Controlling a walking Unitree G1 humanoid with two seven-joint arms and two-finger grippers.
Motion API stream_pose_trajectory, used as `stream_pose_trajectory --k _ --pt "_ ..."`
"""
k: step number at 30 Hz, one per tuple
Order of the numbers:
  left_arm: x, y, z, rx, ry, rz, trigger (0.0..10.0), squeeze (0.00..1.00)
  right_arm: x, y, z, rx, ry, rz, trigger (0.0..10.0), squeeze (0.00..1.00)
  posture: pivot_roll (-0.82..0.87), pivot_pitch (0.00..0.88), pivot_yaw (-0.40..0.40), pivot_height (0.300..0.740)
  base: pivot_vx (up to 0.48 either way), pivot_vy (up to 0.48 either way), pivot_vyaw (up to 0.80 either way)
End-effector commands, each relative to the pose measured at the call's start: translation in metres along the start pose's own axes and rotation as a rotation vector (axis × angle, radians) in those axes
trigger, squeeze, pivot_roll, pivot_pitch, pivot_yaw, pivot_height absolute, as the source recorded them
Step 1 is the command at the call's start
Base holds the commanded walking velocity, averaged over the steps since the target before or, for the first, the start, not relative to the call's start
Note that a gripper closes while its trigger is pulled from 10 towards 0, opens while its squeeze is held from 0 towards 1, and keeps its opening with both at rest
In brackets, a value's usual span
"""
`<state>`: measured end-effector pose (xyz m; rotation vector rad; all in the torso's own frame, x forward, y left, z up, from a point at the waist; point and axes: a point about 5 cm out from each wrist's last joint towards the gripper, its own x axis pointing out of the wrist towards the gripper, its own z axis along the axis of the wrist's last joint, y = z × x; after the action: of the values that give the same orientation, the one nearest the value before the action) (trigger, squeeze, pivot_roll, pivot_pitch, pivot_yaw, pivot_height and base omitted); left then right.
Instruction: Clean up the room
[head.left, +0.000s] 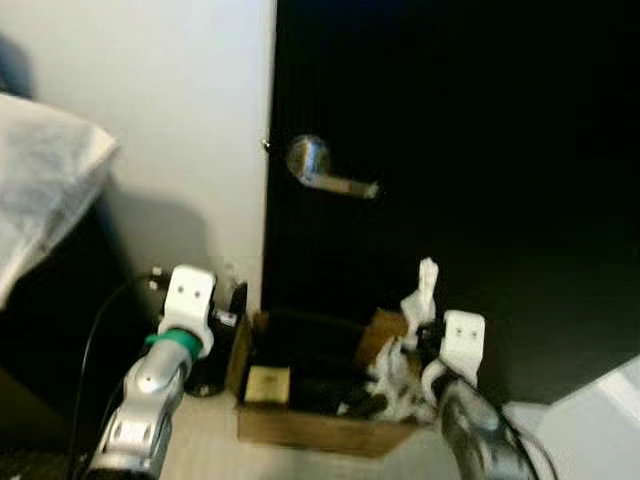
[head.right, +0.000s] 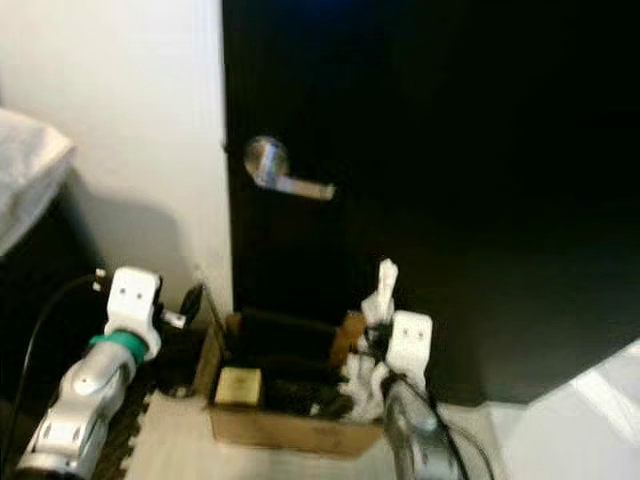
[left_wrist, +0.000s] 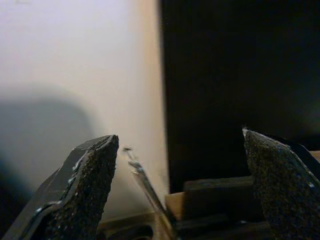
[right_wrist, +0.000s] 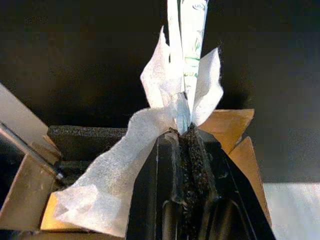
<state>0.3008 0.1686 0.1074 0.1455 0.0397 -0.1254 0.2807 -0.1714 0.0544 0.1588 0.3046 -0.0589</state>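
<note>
Black door (head.left: 450, 150) behind cardboard box (head.left: 320, 425), right gripper (right_wrist: 189, 145) jaws clamping white tissue (right_wrist: 125, 170), left gripper (left_wrist: 180, 165) jaws wide.

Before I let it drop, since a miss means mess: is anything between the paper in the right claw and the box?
Nothing visible. The right claw holds the crumpled white paper directly over the open brown cardboard box, whose flaps are spread.
</note>
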Motion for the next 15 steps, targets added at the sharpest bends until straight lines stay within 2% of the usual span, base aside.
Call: stream_pose_trajectory --k 1,4,6,15 --pt "-0.002 -0.003 -0.004 -0.003 0.019 -0.009 10.0 0.0 -0.002 -0.004 -0.004 0.006 0.015 -0.013 10.0 0.0 0.09 0.009 -0.007 0.74 0.0 -0.42 0.0" --pt "-0.001 -0.002 -0.002 0.04 0.004 0.0 10.0 0.0 -0.002 -0.005 -0.004 0.007 0.015 -0.013 10.0 0.0 0.09 0.009 -0.007 0.74 0.0 -0.367 0.0" --pt "0.002 -0.001 0.005 0.102 -0.014 -0.02 10.0 0.0 -0.001 -0.005 -0.002 0.01 0.011 -0.018 10.0 0.0 0.09 0.032 0.007 0.74 0.0 0.0 0.0" --pt "0.008 -0.004 0.008 0.086 -0.008 -0.034 10.0 0.0 -0.001 -0.006 -0.001 0.018 0.001 -0.031 10.0 0.0 0.09 0.02 0.015 0.74 0.0 0.46 0.0"
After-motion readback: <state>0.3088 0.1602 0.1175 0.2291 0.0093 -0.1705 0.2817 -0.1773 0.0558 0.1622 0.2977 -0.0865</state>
